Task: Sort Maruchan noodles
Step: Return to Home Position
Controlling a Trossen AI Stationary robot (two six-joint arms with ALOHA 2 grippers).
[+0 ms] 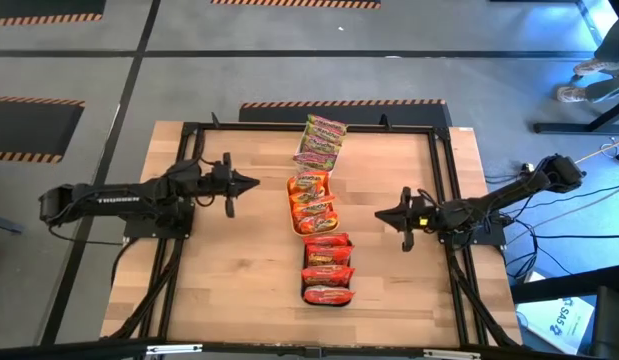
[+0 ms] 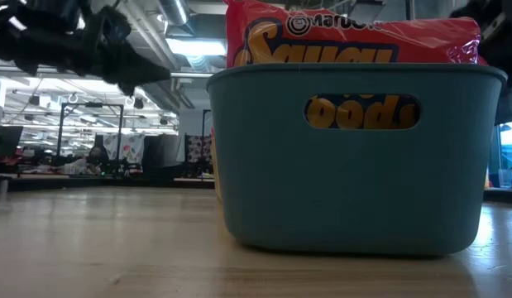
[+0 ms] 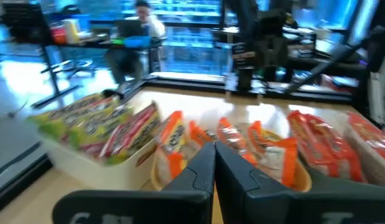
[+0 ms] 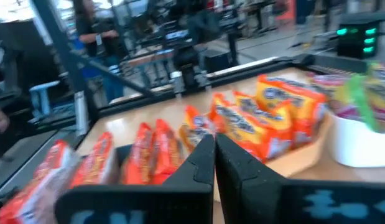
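Three trays stand in a row down the table's middle. The far white tray (image 1: 320, 160) holds green-pink Maruchan packets (image 1: 323, 140). The middle orange tray (image 1: 295, 222) holds orange packets (image 1: 312, 199). The near teal tray (image 2: 355, 157) holds red packets (image 1: 327, 268), which stand on edge in it. My left gripper (image 1: 253, 183) is shut and empty, left of the orange tray. My right gripper (image 1: 380, 214) is shut and empty, right of the row. Both hover above the table.
A black frame (image 1: 189, 135) runs round the wooden table top. Bare wood (image 1: 239, 270) lies left and right of the tray row. A person sits in the room beyond the table (image 3: 144, 18); another stands there (image 4: 86, 25).
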